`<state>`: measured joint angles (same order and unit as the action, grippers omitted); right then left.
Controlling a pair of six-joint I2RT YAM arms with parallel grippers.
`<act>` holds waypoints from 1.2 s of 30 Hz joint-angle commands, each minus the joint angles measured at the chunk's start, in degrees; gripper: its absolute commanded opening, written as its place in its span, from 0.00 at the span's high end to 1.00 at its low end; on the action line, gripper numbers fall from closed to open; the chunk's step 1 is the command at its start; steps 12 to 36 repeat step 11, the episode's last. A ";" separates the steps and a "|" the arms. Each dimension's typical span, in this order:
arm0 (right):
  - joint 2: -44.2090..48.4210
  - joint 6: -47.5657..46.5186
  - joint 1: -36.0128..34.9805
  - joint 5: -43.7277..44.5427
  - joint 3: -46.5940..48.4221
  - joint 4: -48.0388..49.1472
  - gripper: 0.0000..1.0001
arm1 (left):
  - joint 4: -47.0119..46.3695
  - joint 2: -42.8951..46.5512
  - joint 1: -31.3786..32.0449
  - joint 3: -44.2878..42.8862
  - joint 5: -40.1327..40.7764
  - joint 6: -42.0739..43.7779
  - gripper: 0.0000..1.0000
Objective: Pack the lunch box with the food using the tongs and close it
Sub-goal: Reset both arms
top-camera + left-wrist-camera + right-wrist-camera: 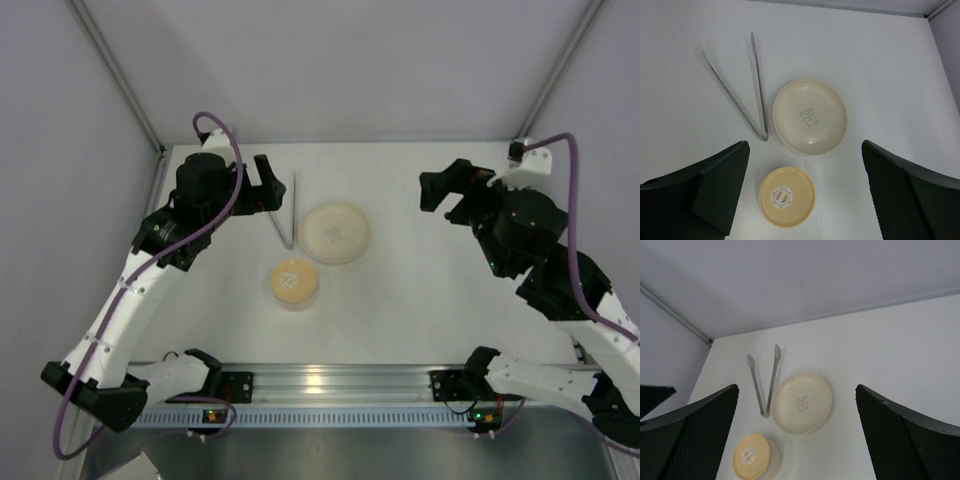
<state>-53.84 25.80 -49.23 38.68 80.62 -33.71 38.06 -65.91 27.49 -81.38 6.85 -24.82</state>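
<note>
The lunch box [295, 283] stands on the table with its flat tan lid on; it also shows in the left wrist view [787, 196] and the right wrist view [752, 457]. The tongs [294, 210] lie flat in a V beside the cream plate, tips pointing away [759, 95] [772, 380]. No food shows anywhere; it is out of view. My left gripper [262, 185] hangs open above the tongs and lunch box [805, 145], holding nothing. My right gripper [450, 198] is open and empty at the right, well clear of everything [796, 387].
An empty cream plate [334, 232] with a small printed figure sits to the right of the tongs and lunch box [810, 117] [801, 402]. White walls enclose the table at back and sides. A metal rail [330, 380] runs along the near edge.
</note>
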 commanded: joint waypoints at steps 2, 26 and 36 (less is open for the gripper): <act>3.56 -3.12 0.28 7.99 -1.87 -2.06 0.01 | -3.52 0.52 0.11 -1.67 0.18 5.48 0.01; 3.84 -4.00 0.28 9.66 -2.75 -1.45 0.00 | -5.19 -0.80 0.20 -2.99 0.97 6.36 0.01; 3.84 -4.00 0.28 9.66 -2.75 -1.45 0.00 | -5.19 -0.80 0.20 -2.99 0.97 6.36 0.01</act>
